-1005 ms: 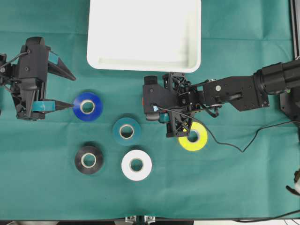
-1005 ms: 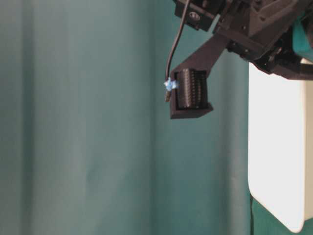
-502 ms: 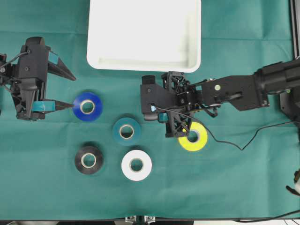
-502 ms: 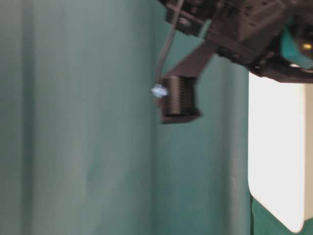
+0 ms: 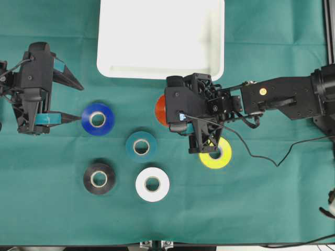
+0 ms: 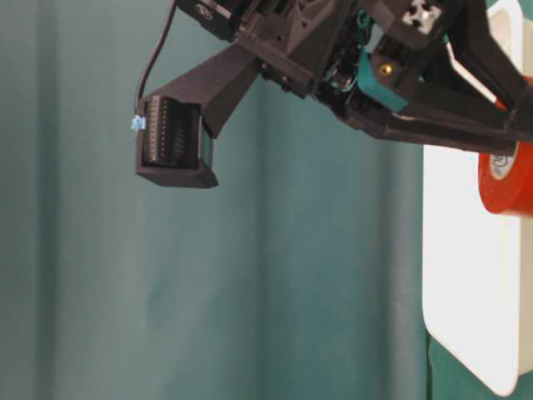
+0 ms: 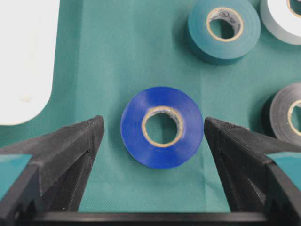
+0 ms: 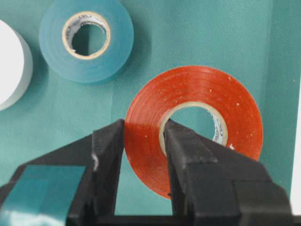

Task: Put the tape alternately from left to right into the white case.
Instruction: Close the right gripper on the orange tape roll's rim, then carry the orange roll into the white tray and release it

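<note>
Matt green cloth (image 5: 52, 209) (faintly creased) covers the surface; the white case (image 5: 157, 70) looks smooth plastic; the red-orange roll (image 8: 193, 127) is glossy.

Green cloth (image 5: 272, 209) spread flat over the whole desk, faintly creased, reaching past the left, far and right edges of the overhead view. Along the near edge a thin dark strip, then a pale band (image 5: 293, 248) beyond the near right corner; at the far right corner a grey metal rail (image 5: 330, 31) running upright. Even, soft light throughout, shadows short and faint.
</note>
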Motion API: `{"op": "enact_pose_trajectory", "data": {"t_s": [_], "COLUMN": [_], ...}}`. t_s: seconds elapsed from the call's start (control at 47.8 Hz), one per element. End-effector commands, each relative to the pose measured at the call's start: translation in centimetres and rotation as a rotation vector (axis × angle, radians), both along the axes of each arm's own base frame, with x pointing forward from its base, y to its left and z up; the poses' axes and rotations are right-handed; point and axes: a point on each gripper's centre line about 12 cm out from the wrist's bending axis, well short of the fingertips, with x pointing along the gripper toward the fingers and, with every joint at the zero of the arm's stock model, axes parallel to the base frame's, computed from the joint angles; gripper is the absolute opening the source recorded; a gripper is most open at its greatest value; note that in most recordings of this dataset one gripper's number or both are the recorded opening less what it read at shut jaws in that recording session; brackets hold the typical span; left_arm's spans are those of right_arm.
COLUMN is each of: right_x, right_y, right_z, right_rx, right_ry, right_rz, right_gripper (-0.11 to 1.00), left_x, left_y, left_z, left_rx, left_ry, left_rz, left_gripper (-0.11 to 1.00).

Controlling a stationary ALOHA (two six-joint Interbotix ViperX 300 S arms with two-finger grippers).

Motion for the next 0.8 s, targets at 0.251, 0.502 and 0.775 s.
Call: {"op": "enact_pose_trajectory", "data": {"t_s": [0.251, 0.502, 0.775], "right_x": [1.0, 1.0, 2.3], "right_y": [-4.3, -8.0, -11.2], "right_z": [2.3, 2.2, 1.0], "right_rx": [-0.050, -0.092, -0.130], "right_ry": [-0.073, -0.071, -0.083], "right_rz": [-0.069, -0.135, -0.176], "right_gripper": [0.26, 0.26, 0.26], "left_x": [0.2, 0.2, 0.2], "left_y": [0.0, 0.0, 0.0], "left_z": [0.5, 0.5, 0.4], "left_rx": [-0.004, -0.036, -0.044], "left_ry": [-0.018, -0.016, -0.016], "left_rz": [0.003, 0.032, 0.039], "left_gripper": [0.74, 0.74, 0.74]}}
